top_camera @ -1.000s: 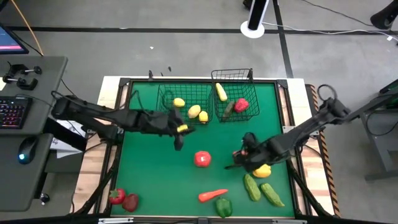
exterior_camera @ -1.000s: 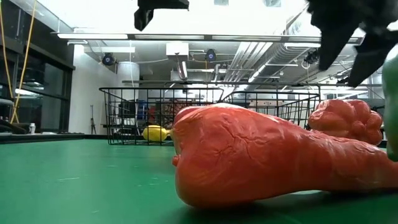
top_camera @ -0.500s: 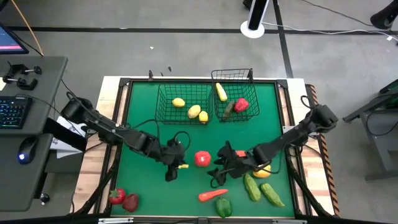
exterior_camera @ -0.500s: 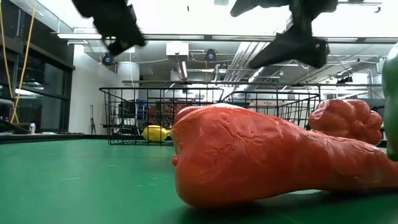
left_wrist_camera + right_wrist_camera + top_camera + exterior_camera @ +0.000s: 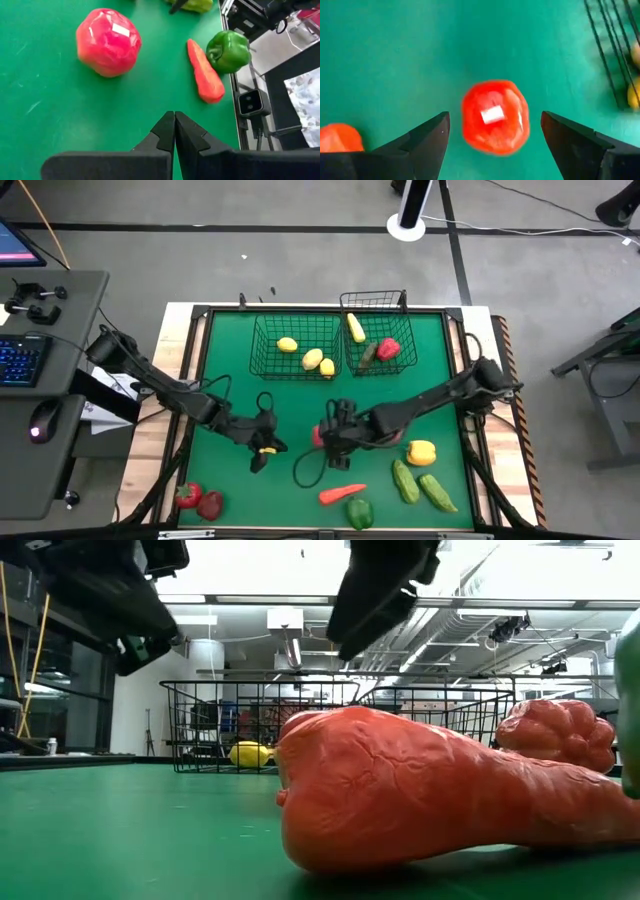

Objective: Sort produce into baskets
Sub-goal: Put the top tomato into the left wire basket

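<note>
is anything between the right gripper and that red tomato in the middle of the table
Nothing visible. The right gripper is open, and in its wrist view the red tomato lies on bare green mat in line with the gap between its fingers. The shut left gripper hangs off to the side.

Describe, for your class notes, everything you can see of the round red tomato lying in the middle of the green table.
The tomato is a round, glossy red toy, plastic by its look, with a small pale sticker on its upper side. It lies loose on the green table, outside both baskets and touching no other produce. The right gripper hangs over it with fingers spread to either side, not gripping. From above, that gripper hides most of it.
</note>
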Available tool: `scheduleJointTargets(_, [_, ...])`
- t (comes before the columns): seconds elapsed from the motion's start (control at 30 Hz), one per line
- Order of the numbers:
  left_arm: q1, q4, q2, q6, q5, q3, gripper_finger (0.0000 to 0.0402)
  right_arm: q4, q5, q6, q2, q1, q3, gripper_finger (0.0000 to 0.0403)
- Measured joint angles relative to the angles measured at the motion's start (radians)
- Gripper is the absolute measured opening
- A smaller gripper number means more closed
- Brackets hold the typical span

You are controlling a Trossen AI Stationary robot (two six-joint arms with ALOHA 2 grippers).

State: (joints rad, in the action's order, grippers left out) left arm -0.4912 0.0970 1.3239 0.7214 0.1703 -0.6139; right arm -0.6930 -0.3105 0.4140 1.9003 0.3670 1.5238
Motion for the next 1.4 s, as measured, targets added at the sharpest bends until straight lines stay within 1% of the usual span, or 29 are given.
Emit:
scheduleJointTargets(0.1, [-0.013, 0.038, 0.0, -0.02, 0.019, 0.0, 0.0, -0.054, 0.022, -0.103, 0.073, -0.013, 0.094, 0.0305])
scheduleJointTargets(0.2, [-0.021, 0.03, 0.001, -0.035, 0.054, 0.0, 0.0, -0.092, 0.068, -0.145, 0.145, -0.031, 0.166, 0.0305])
scheduleJointTargets(0.27, [-0.022, 0.024, 0.001, -0.034, 0.063, 0.0, 0.0, -0.133, 0.076, -0.153, 0.189, -0.043, 0.197, 0.0305])
scheduleJointTargets(0.47, [-0.022, 0.031, 0.001, -0.025, 0.083, 0.0, 0.0, -0.173, 0.118, -0.127, 0.27, -0.06, 0.24, 0.0305])
scheduleJointTargets(0.63, [-0.021, 0.048, -0.006, -0.019, 0.085, 0.0, 0.0, -0.173, 0.111, -0.127, 0.297, -0.06, 0.244, 0.0305])
scheduleJointTargets(0.73, [-0.02, 0.066, -0.044, -0.041, 0.079, 0.001, 0.0, -0.199, 0.126, -0.127, 0.298, -0.06, 0.244, 0.0305])
scheduleJointTargets(0.87, [0.002, 0.062, -0.154, -0.087, 0.113, 0.001, 0.0, -0.265, 0.128, -0.1, 0.288, -0.059, 0.242, 0.0297])
scheduleJointTargets(0.93, [0.016, 0.047, -0.222, -0.122, 0.146, 0.001, 0.0, -0.28, 0.127, -0.098, 0.282, -0.059, 0.24, 0.0281])
scheduleJointTargets(1.1, [0.049, 0.022, -0.397, -0.204, 0.257, 0.001, 0.0, -0.325, 0.117, -0.092, 0.26, -0.059, 0.27, 0.0221])
scheduleJointTargets(1.17, [0.058, 0.021, -0.454, -0.248, 0.31, 0.001, 0.0, -0.338, 0.093, -0.1, 0.234, -0.061, 0.3, 0.0206])
scheduleJointTargets(1.27, [0.069, 0.021, -0.519, -0.306, 0.377, 0.001, 0.0, -0.358, 0.046, -0.1, 0.167, -0.068, 0.347, 0.02])
scheduleJointTargets(1.4, [0.08, 0.007, -0.561, -0.331, 0.408, 0.001, 0.0, -0.378, 0.031, -0.08, 0.075, -0.083, 0.372, 0.0206])
